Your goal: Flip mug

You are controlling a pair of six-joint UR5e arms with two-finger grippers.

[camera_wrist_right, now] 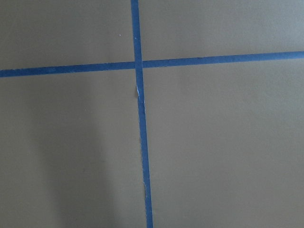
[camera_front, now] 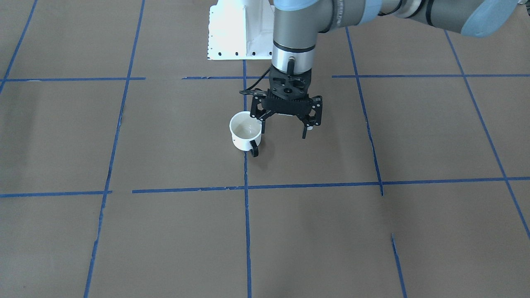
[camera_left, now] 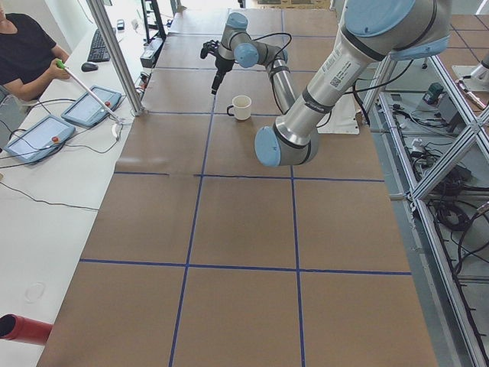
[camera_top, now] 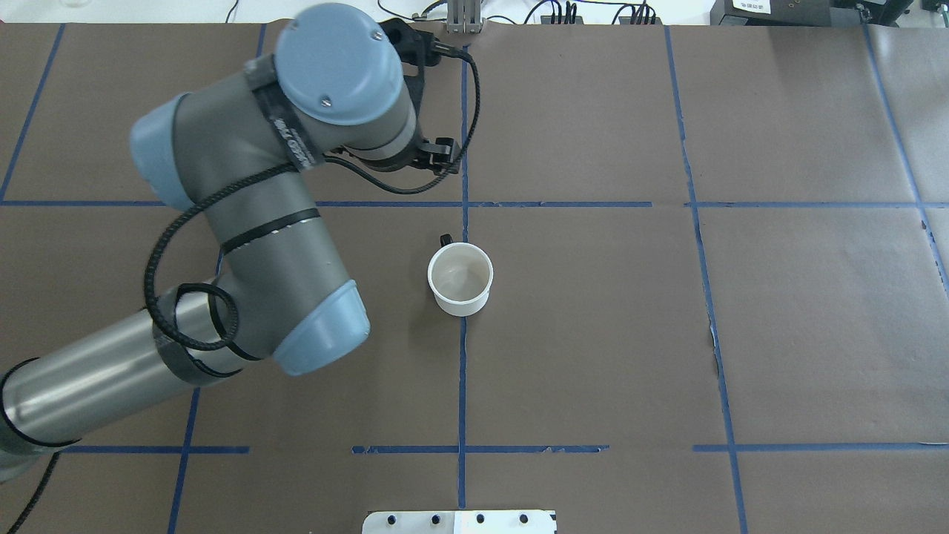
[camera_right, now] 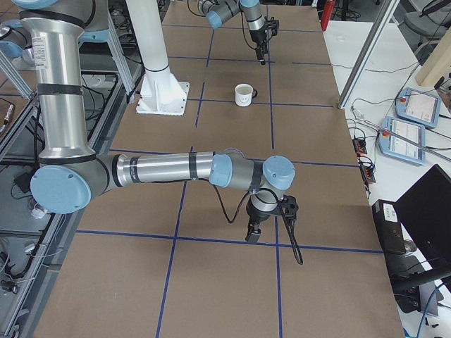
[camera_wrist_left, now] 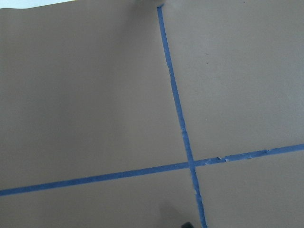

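The white mug (camera_front: 245,131) stands upright on the brown table, opening up, with its black handle (camera_front: 254,149) toward the front camera. It also shows in the overhead view (camera_top: 460,278). Its smiley face shows in the exterior right view (camera_right: 244,95). My left gripper (camera_front: 283,131) hangs open and empty well higher than the mug, on the robot's left side of it. My right gripper (camera_right: 262,224) shows only in the exterior right view, high over the table and far from the mug. It is open.
Blue tape lines form a grid on the brown table. The white base plate (camera_front: 236,33) sits at the robot's edge. A seated person (camera_left: 23,46) and control tablets (camera_left: 38,136) are on the side bench past the table's far edge.
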